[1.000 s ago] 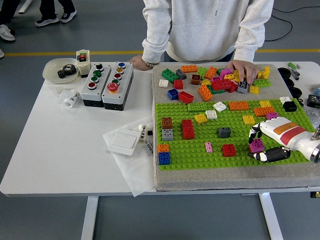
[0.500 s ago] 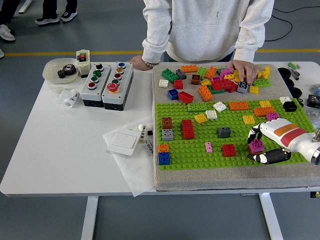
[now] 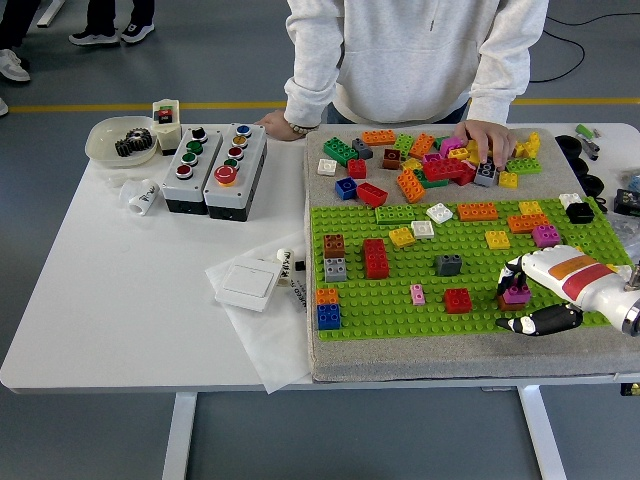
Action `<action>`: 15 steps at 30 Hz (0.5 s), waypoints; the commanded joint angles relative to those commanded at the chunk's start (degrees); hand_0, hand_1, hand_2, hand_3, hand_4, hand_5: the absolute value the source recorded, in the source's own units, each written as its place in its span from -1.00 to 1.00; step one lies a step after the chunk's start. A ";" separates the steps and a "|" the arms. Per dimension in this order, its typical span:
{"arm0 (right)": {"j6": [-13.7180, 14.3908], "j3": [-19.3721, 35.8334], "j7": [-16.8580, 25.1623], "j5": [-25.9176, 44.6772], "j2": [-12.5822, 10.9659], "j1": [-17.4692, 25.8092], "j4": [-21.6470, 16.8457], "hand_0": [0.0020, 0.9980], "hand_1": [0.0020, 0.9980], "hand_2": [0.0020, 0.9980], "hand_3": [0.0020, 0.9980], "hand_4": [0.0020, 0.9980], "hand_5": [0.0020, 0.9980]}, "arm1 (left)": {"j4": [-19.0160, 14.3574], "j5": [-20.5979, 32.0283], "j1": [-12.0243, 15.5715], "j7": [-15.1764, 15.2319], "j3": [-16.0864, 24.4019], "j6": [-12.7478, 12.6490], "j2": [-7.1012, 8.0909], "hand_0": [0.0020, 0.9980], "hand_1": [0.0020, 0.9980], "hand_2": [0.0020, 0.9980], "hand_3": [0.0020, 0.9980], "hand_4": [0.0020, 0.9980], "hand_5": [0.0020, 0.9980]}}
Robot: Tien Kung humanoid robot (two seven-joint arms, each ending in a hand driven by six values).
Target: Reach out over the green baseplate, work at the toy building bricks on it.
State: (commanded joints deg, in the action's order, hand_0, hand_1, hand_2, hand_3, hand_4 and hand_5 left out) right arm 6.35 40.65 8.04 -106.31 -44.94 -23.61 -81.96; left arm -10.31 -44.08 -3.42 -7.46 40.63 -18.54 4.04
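Right hand [image 3: 535, 293] hovers at a magenta brick [image 3: 516, 294] near the right end of the green baseplate [image 3: 400, 310], close to its near edge (fingers apart, not closed on it).

Lighting even, bright, diffuse from overhead; soft short shadows beneath the white table [image 3: 120, 300] and beside bricks on the green baseplate [image 3: 400, 315]; no strong glare; focus sharp throughout, slight softness toward the corners
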 joint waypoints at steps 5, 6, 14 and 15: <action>-0.02 0.02 -0.02 0.05 -0.06 0.36 0.10 0.06 0.09 0.18 0.03 0.75 -0.12 | 0.00 -0.58 0.19 -0.20 0.20 0.12 -0.02 0.44 0.47 0.57 0.23 0.32 0.26; -0.05 0.01 -0.02 0.05 -0.09 0.45 0.09 0.06 0.09 0.18 0.03 0.76 -0.12 | 0.00 -0.70 0.23 -0.24 0.24 0.14 -0.02 0.44 0.47 0.57 0.23 0.32 0.26; -0.11 0.22 -0.05 0.00 -0.13 1.06 -0.06 0.06 0.09 0.19 0.03 0.76 -0.12 | 0.00 -1.89 0.50 -0.50 0.93 0.24 0.03 0.44 0.47 0.56 0.23 0.32 0.26; -0.09 0.28 -0.05 0.03 -0.09 1.13 0.02 0.06 0.09 0.19 0.03 0.76 -0.12 | 0.00 -2.00 0.55 -0.53 0.98 0.22 0.04 0.44 0.47 0.56 0.23 0.32 0.26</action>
State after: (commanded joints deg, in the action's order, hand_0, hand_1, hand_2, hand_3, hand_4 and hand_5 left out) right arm 6.27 40.93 7.99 -106.28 -45.03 -22.48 -81.95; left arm -10.31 -46.08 -2.87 -7.99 41.61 -18.32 4.08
